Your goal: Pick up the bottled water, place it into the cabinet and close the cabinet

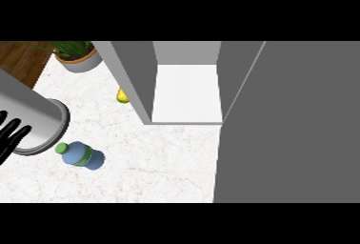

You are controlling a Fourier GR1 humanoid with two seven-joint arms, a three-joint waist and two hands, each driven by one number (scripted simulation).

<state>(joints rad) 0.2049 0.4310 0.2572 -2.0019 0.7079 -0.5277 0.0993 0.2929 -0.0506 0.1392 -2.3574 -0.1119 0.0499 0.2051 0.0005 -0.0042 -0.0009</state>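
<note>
The bottled water (82, 156) stands on the white marbled tabletop (141, 162), seen from almost straight above: a green cap, a green label band and a blue body. Nothing grips it. Just beside it, toward the view's left edge, the left hand (11, 136) shows only as black fingers (18, 135), straight and released, holding nothing, in front of a wide grey canister. The fingers are near the bottle but apart from it. The right hand is out of view, so its state cannot be told.

Farther out stands the cabinet (137, 76), open, with a bare white shelf (186, 93) inside and its grey door (288, 124) swung wide across the view's right side. A small yellow object (122, 96) (too little of it shows to name it) peeks from behind the cabinet's left wall, and a potted plant (76, 56) sits at the tabletop's far corner.

The step in hand looks like the very 1st of 3: the pickup, not yet made. The next move calls for the left hand to come across to the bottle and curl round its body, then lift it clear and carry it up and right onto the shelf. Closing the door comes last.
</note>
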